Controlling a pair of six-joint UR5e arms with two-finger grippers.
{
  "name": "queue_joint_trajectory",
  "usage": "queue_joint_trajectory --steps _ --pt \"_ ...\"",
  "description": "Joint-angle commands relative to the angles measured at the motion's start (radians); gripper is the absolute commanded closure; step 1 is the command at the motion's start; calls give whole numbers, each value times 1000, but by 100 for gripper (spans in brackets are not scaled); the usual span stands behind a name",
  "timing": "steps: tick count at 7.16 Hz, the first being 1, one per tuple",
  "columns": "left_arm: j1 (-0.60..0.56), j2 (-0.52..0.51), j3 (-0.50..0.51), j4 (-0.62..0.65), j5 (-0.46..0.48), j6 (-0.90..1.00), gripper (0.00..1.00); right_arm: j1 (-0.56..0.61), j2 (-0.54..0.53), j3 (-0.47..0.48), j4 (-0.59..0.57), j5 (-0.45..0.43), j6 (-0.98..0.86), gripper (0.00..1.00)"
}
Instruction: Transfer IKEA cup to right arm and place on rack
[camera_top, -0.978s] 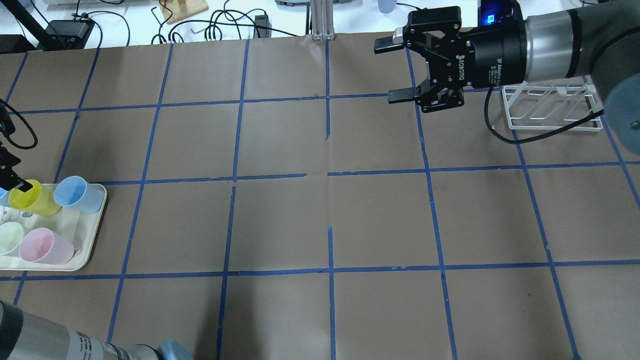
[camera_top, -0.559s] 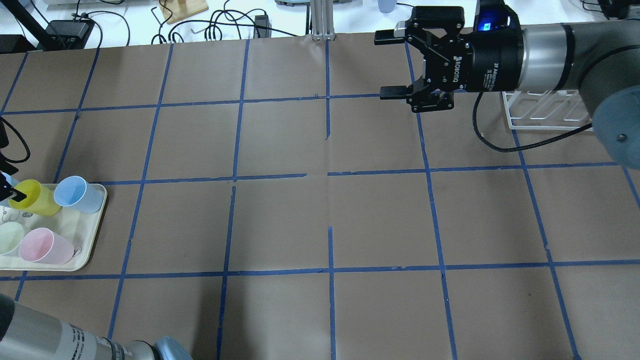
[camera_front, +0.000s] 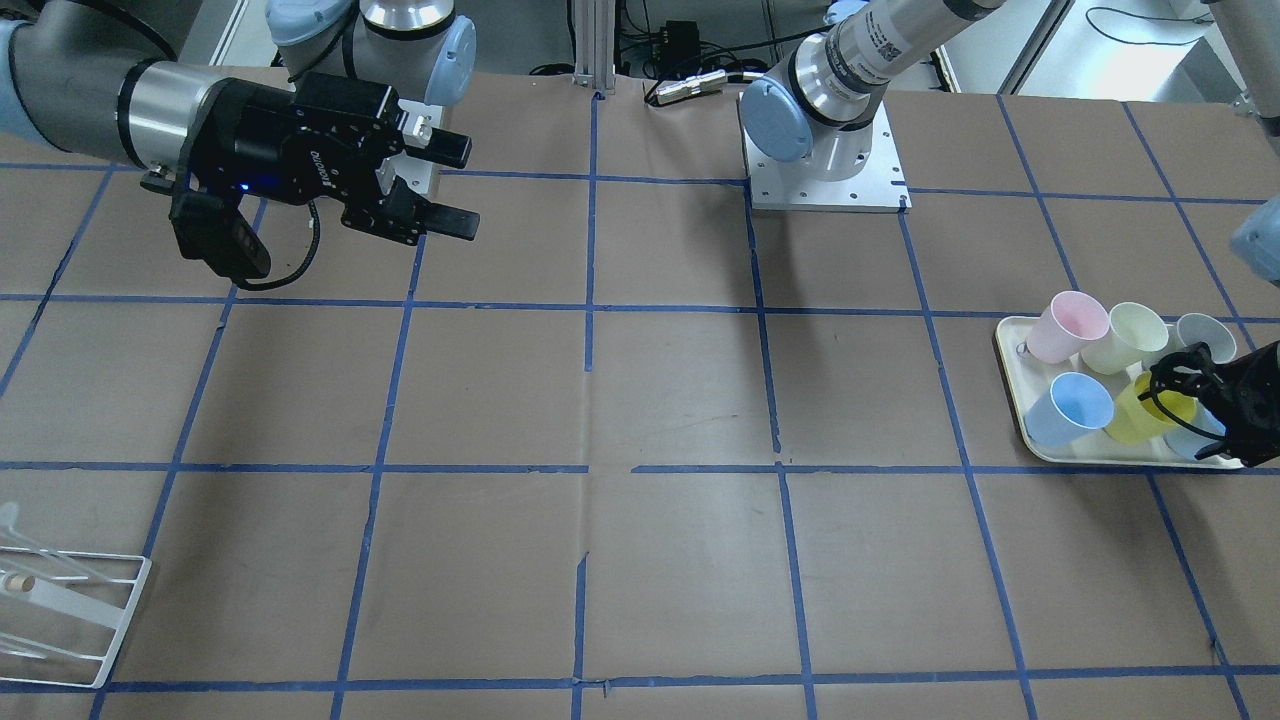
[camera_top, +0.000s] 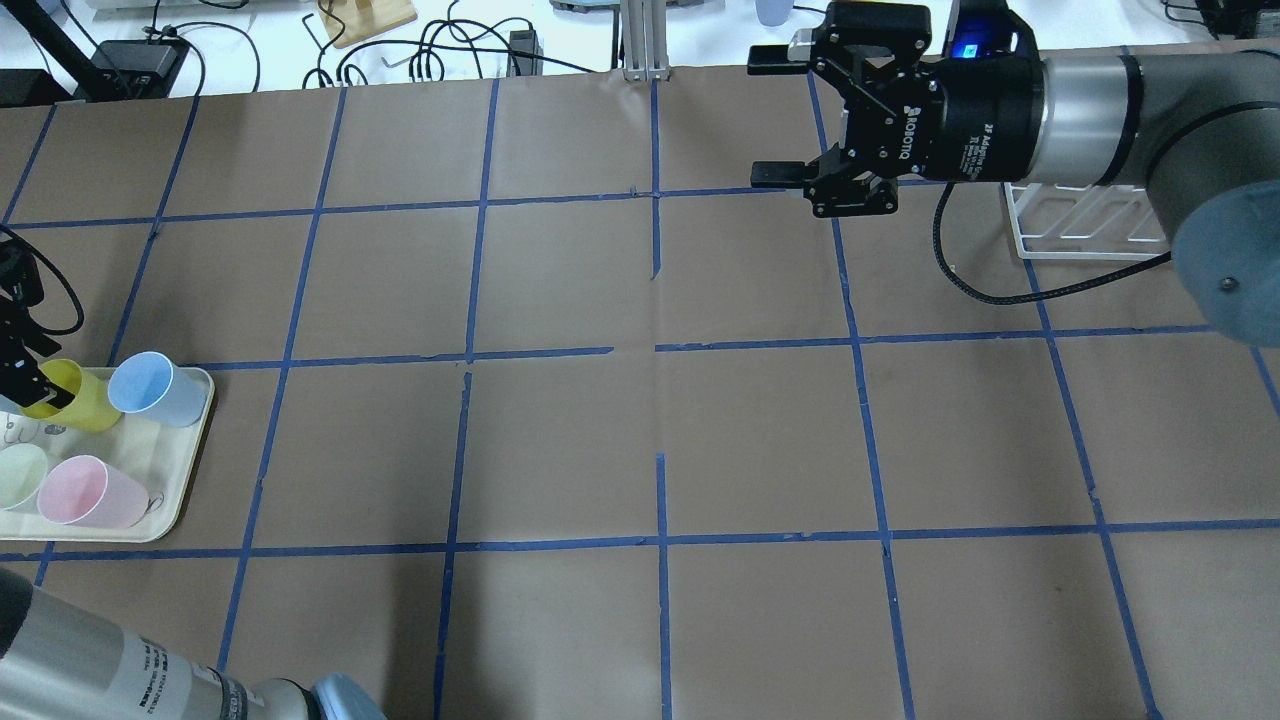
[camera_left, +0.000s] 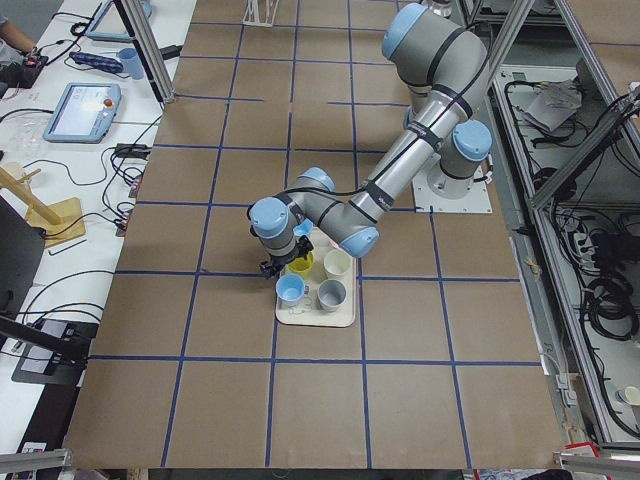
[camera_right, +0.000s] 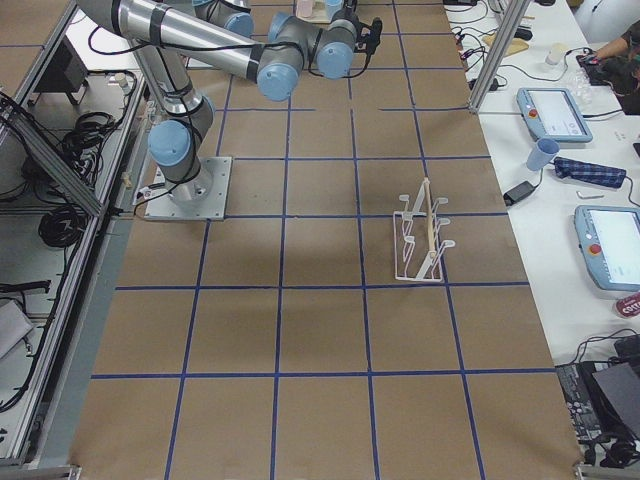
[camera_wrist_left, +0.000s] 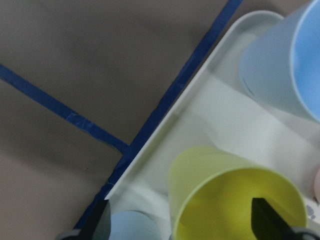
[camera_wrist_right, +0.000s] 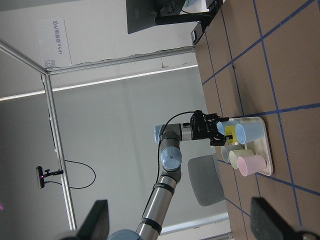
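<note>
The bright yellow IKEA cup (camera_top: 78, 402) stands upright on the cream tray (camera_top: 190, 455) at the table's left end. It also shows in the front view (camera_front: 1135, 418) and the left wrist view (camera_wrist_left: 220, 195). My left gripper (camera_top: 25, 378) is open at its rim. In the left wrist view one fingertip (camera_wrist_left: 264, 220) is inside the cup and the other (camera_wrist_left: 101, 222) is outside it. My right gripper (camera_top: 765, 118) is open and empty, held in the air at the far right, beside the white wire rack (camera_top: 1080, 225).
On the tray with the yellow cup are a light blue cup (camera_top: 150, 388), a pink cup (camera_top: 88, 492) and a pale green cup (camera_top: 15, 475). The rack (camera_right: 422, 240) stands on the table's right side. Cables and stands lie beyond the far edge.
My left gripper has sunk a little at the yellow cup's rim. My right gripper has drifted toward the far edge and slightly left, still open.
</note>
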Motion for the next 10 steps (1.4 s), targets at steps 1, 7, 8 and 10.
queue_joint_trajectory --steps 1,7,8,10 --pt "-4 -4 0 2 3 0 51 1 -1 1 1 1 2 0" --pt "-21 28 39 -62 -6 -100 100 1 -1 23 1 3 0 0" --pt "-54 46 101 -156 -5 -117 100 1 -1 21 1 3 0 0" --pt "-114 112 195 -347 -5 -257 100 1 0 21 -2 1 -2 0"
